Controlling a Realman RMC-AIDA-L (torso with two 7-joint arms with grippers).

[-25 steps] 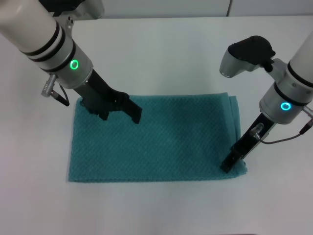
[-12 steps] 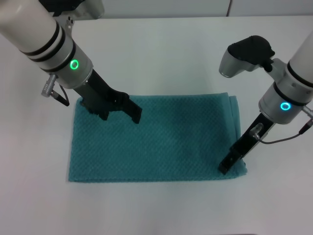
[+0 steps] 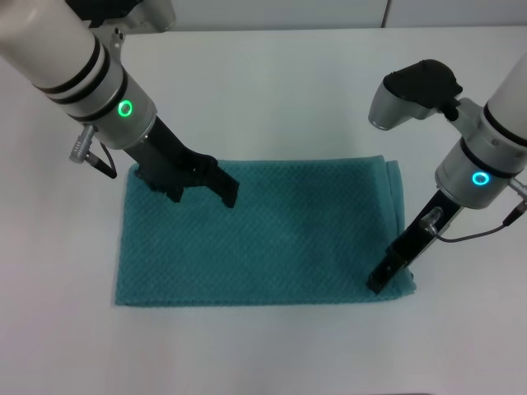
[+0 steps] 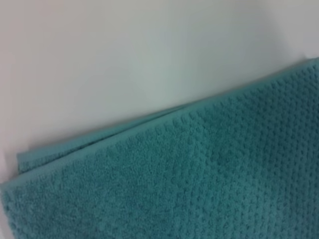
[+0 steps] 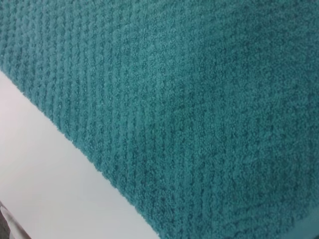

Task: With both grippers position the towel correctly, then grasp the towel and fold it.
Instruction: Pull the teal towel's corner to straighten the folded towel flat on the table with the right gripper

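Plainly, the scene by its parts:

Towel: the towel (image 3: pixel 272 234) is a teal cloth with a waffle weave, lying flat as a wide rectangle on the white worktop (image 3: pixel 272 90), near the middle of the head view.
Towel edges: on the robot's right side the cloth shows stacked layers, with a second edge peeking out past the top one; the left wrist view shows a corner (image 4: pixel 20 174) with another layer just under it.
Left gripper: the left gripper (image 3: pixel 206 185) hangs over the towel's far left corner, its black fingers spread apart with a gap between them, holding nothing.
Right gripper: the right gripper (image 3: pixel 380 278) points steeply down at the near right corner, its tip on or just above the cloth.
Hard to make out: the right fingers overlap in the head view, so I cannot tell whether they are parted or closed, but they pinch no cloth.
Wrist views: neither shows its own fingers; the right one shows only weave (image 5: pixel 199 109) and a strip of worktop.
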